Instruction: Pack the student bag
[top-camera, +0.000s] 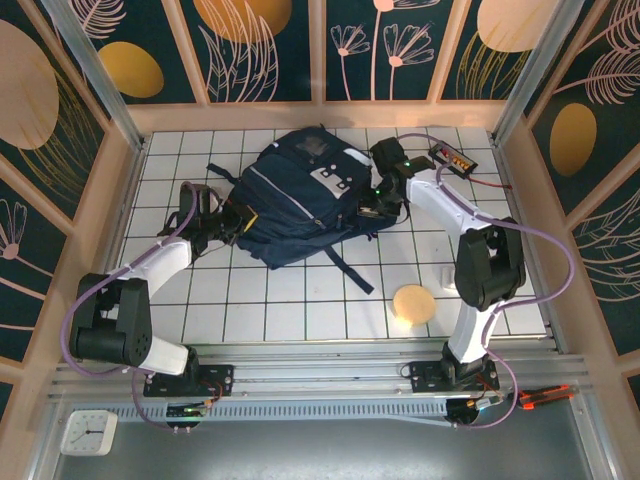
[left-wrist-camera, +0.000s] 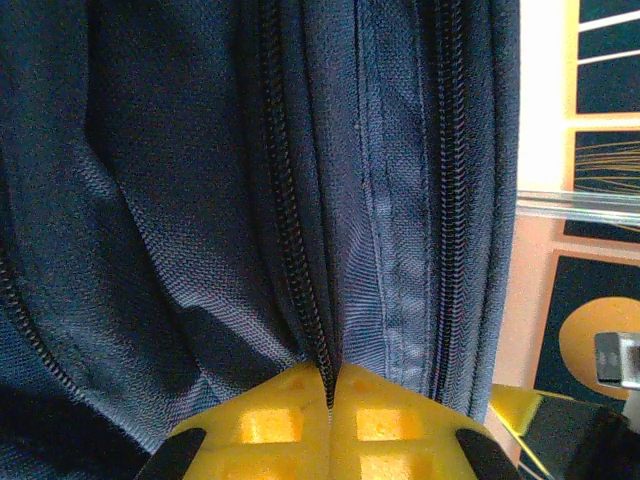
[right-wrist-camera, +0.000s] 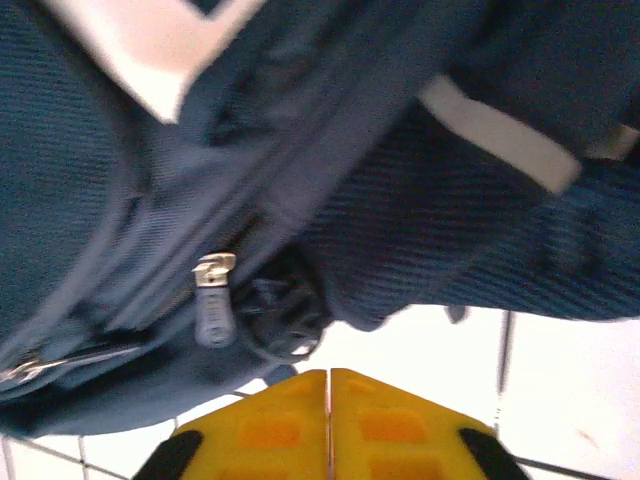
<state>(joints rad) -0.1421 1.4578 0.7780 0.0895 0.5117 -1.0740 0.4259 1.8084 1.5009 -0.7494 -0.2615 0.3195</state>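
Jaws on the left gripper (left-wrist-camera: 330, 378) are pressing together on the student bag (left-wrist-camera: 150, 200). In my left wrist feed a zipper track (left-wrist-camera: 290, 200) is running straight down into the seam between the yellow fingers (left-wrist-camera: 270, 420), and the navy cloth is puckering toward that pinch. A second zipper track (left-wrist-camera: 445, 200) is running parallel just to its right.

On the overhead feed I am seeing the left gripper (top-camera: 240, 220) touching the bag's left side. The student bag (top-camera: 300, 200) is lying flat at the far middle of the table (top-camera: 300, 310), close to the far edge. Its patched front pocket is facing up and a black strap (top-camera: 348, 270) is trailing toward the near edge. The right gripper (top-camera: 375, 203) is sitting against the bag's right side.

In the right wrist feed, the right gripper (right-wrist-camera: 328, 376) is showing its yellow fingers (right-wrist-camera: 390, 430) pressed together with a hairline between them. The tips are hovering over white tile just beside the edge of the student bag (right-wrist-camera: 100, 150). A metal zipper pull (right-wrist-camera: 213, 290) is hanging just beyond the tips, beside a dark cord loop (right-wrist-camera: 285, 320).

A round tan disc (top-camera: 412, 303) is lying toward the near right corner. A small dark box (top-camera: 452, 158) is sitting by the far right corner, apart from the bag.
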